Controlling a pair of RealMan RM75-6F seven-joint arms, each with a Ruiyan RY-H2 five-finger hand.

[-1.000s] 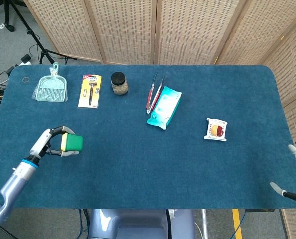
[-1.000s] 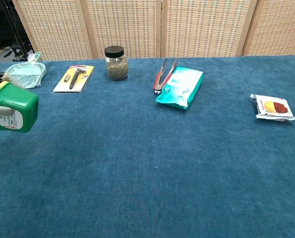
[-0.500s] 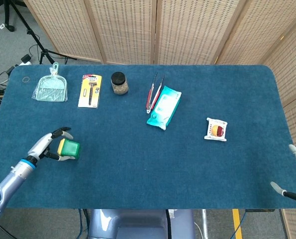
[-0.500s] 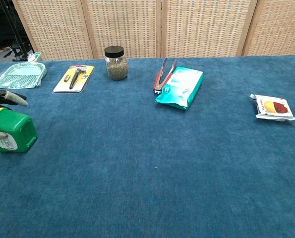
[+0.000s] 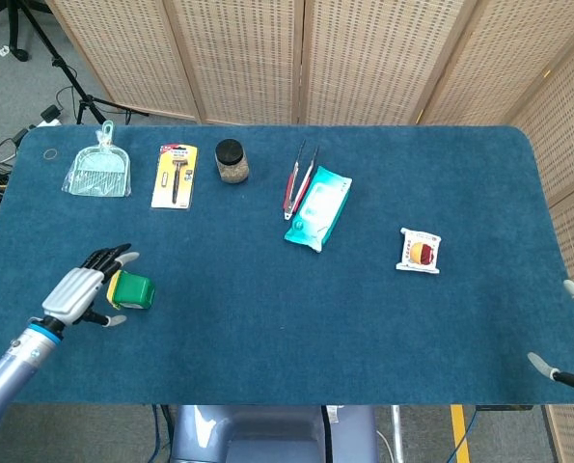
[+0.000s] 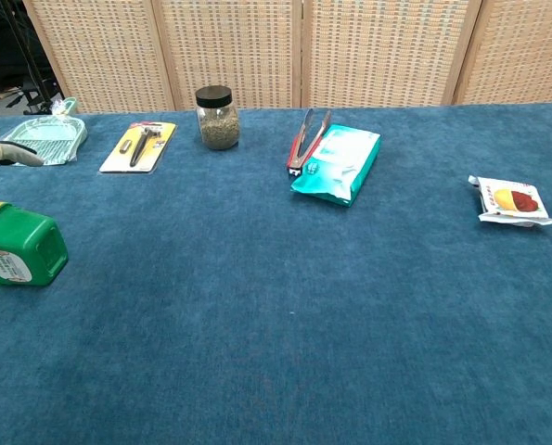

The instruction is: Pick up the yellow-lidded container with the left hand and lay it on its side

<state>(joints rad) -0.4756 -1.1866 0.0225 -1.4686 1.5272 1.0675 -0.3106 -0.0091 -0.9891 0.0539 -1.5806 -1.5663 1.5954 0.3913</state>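
Note:
The green container with the yellow lid (image 5: 132,289) lies on its side on the blue table (image 5: 267,318) near the front left, its lid facing left. My left hand (image 5: 74,292) hovers just left of it with fingers spread and nothing in them. In the chest view the container (image 6: 20,246) lies free, and only a fingertip of the left hand (image 6: 11,155) shows at the left edge, apart from it. My right hand (image 5: 568,333) is at the table's front right corner, fingers apart and empty.
Along the back lie a mint dustpan (image 5: 99,172), a yellow carded tool (image 5: 175,175), a black-lidded jar (image 5: 232,161), red tongs (image 5: 296,178) and a teal pack (image 5: 318,208). A small snack packet (image 5: 420,251) lies to the right.
The left hand lowered the container onto the table on its side, let go and spread its fingers, drawing back slightly. The right hand has barely moved.

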